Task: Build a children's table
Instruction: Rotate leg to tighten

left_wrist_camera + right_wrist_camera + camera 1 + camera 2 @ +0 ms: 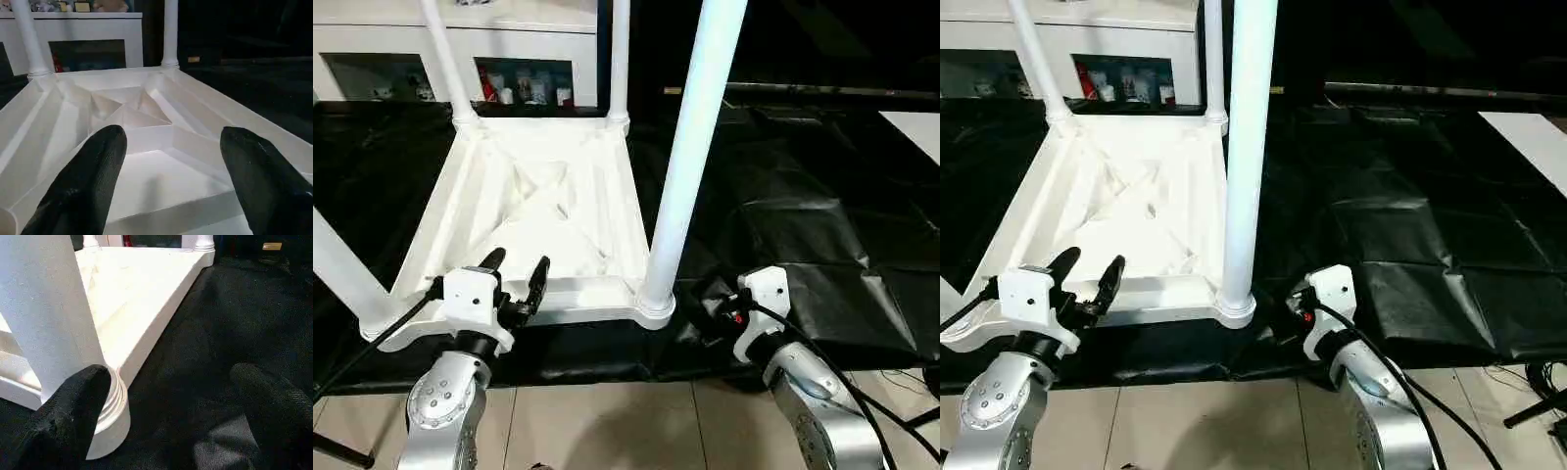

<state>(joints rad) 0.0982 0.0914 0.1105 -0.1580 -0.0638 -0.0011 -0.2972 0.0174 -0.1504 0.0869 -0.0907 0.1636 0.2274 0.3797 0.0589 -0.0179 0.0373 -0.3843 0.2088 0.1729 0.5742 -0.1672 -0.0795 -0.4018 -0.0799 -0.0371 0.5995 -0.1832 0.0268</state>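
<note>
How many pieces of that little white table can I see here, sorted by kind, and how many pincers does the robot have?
White plastic rectangular tabletop, lying upside down with its ribbed underside up: 1
Long white tubular legs standing in its corner sockets: 4
Black two-fingered pincers, left and right: 2
Total: 7

Upturned children's table [543,211] on black cloth [803,225]; legs upright at all four corners. Near-right leg [690,157] blocks at 11 o'clock of right gripper [717,311]. Cloth from 12 to 3 o'clock lies open. Left gripper [517,277], jaws apart, faces unobstructed ribbed underside between legs.
</note>
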